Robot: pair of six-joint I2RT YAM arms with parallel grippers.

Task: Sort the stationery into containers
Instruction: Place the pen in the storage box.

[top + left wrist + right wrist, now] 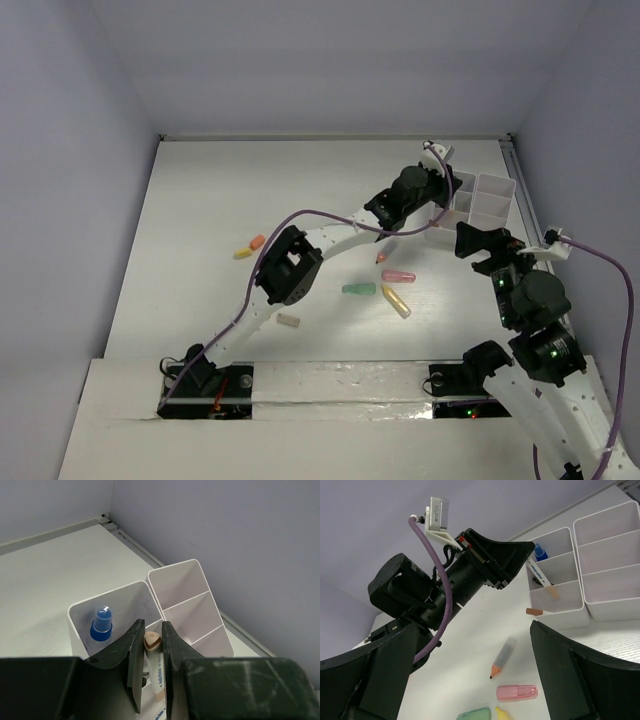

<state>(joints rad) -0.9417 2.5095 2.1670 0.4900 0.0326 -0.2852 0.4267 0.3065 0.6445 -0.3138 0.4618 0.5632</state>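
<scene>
The left arm (300,240) extends to the white tray (496,204), markers (398,275) lying nearby.

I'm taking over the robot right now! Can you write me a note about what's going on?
Left gripper: shut on a pencil, above the white tray.
Right gripper: open, empty.
Done: the blue-capped tube sits in the tray.
Still to do: drop that pencil in, then sort the green marker, pink marker, yellow marker, short pencil, orange marker, the yellow one beside it and the small white piece lying on the table.
</scene>
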